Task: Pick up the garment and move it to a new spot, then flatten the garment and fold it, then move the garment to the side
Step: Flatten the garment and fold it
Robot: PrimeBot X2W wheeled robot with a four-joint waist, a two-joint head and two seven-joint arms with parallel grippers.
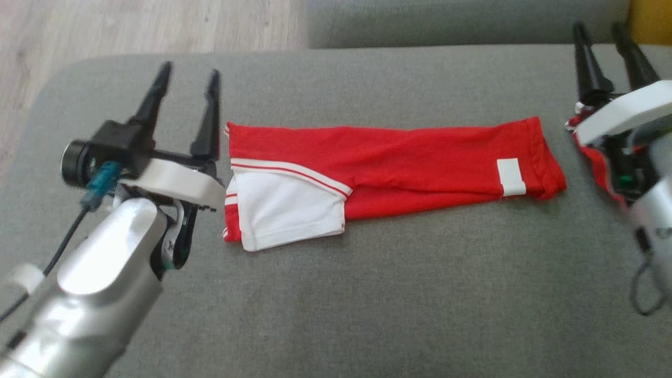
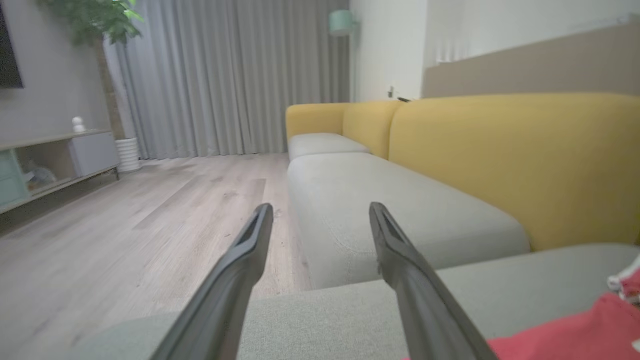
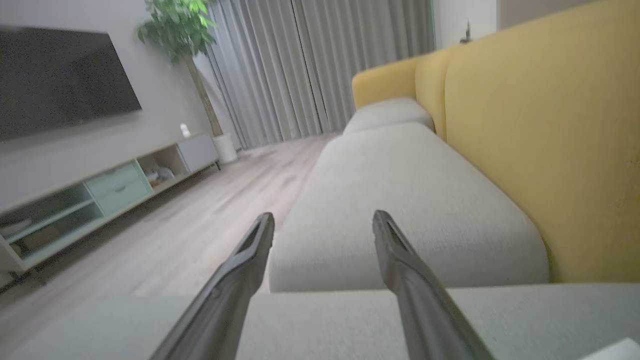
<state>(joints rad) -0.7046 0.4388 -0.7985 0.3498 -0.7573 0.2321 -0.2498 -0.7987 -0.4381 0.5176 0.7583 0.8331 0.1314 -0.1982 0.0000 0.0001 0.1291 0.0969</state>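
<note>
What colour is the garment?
The garment is red, with a white panel and stripes at its left end; head view shows it best.

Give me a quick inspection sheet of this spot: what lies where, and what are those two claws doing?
Surface: grey sofa cushion, flat.
Job's things: red-and-white garment, folded into a long strip, lying between the grippers.
Clutter: red fabric under the right arm; cannot tell what it is.
Grippers: left gripper and right gripper, jaws open, holding nothing.
Cables: dark cable at the left wrist; second cable by the right arm.
Surroundings: wood floor, yellow backrest, curtains, plant, television.
</note>
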